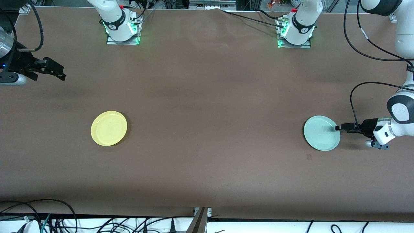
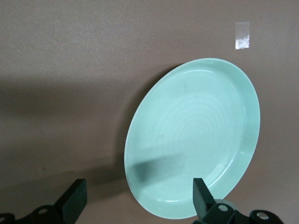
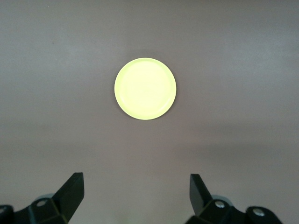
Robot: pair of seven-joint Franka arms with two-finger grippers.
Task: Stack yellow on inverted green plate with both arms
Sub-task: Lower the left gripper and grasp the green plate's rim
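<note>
Since the pale green plate (image 1: 321,133) lies rim-up on the brown counter (image 1: 207,106) toward the left arm's end, it likely needs flipping first, which would explain why the left hand (image 1: 338,127) sits low at its edge, pointing steeply down, fingers (image 2: 202,196) spread wide with one over the rim and nothing gripped. Well apart, toward the right arm's end, the yellow plate (image 1: 109,128) rests rim-up and untouched, while the right hand (image 1: 59,72) waits raised over bare counter, fingers (image 3: 71,189) wide apart and empty
</note>
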